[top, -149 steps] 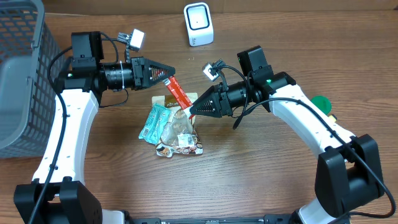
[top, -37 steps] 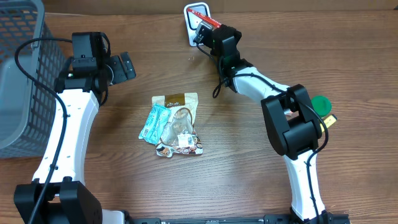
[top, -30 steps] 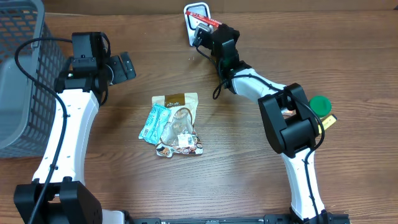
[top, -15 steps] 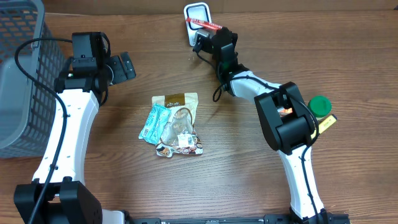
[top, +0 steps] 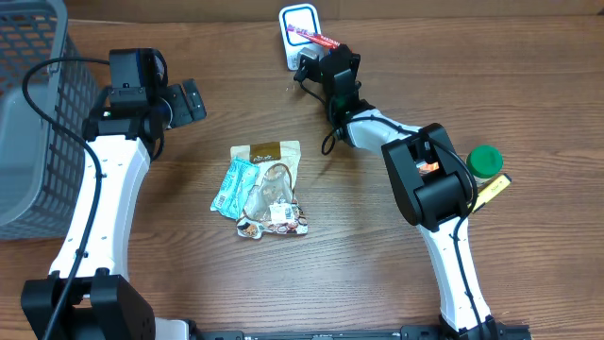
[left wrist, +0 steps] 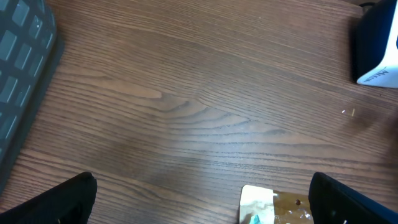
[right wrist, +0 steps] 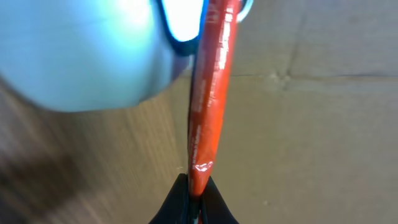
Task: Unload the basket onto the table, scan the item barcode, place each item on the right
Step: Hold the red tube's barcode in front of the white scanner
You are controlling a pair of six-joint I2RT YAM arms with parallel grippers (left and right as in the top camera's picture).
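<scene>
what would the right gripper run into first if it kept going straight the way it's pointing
Most likely the cardboard wall at the back: the right gripper points at it, and the red packet it holds would touch first. The gap is hard to judge.

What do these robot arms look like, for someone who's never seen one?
The left arm and right arm each have smooth white shells between chunky black joint blocks, on black bases. Loose black cables loop along both. The left gripper and right gripper are black, with black fingers.
</scene>
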